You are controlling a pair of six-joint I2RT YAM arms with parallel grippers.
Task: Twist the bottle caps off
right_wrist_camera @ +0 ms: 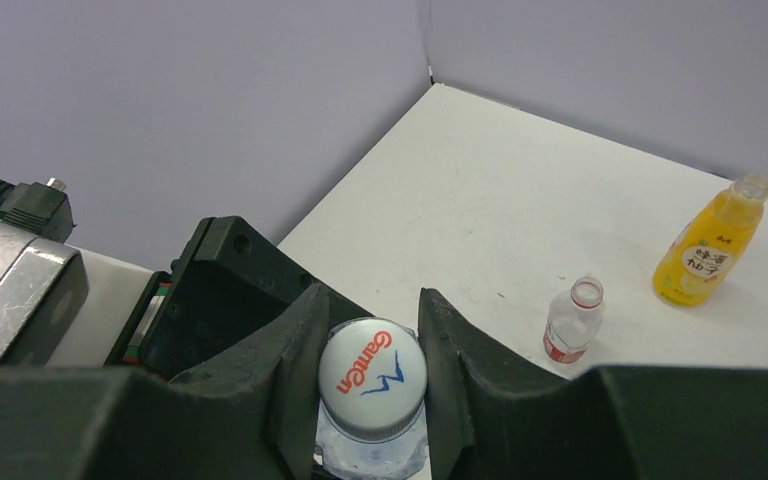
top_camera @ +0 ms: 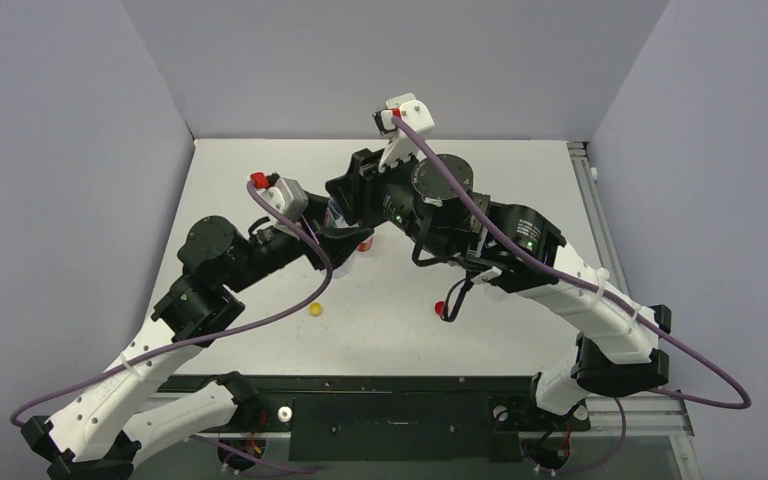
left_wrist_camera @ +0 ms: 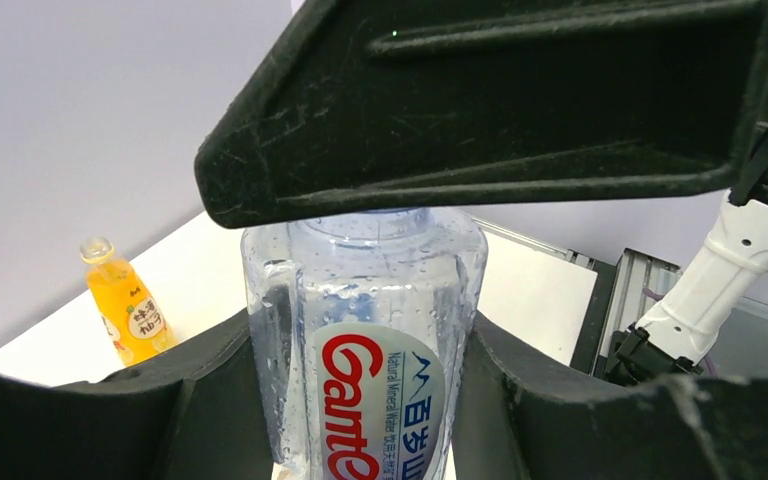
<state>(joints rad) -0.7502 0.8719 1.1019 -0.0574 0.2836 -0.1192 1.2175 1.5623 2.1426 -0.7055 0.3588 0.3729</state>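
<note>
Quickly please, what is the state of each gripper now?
Left gripper: closed on the Ganten bottle.
Right gripper: closed on that bottle's white cap.

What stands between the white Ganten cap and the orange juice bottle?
In the right wrist view, a small clear bottle with a red-white label, uncapped, stands between the white cap and the juice bottle.

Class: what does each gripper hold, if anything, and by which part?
The left gripper clamps the clear plastic water bottle around its body; the right gripper pinches its round white plastic cap by the sides.
</note>
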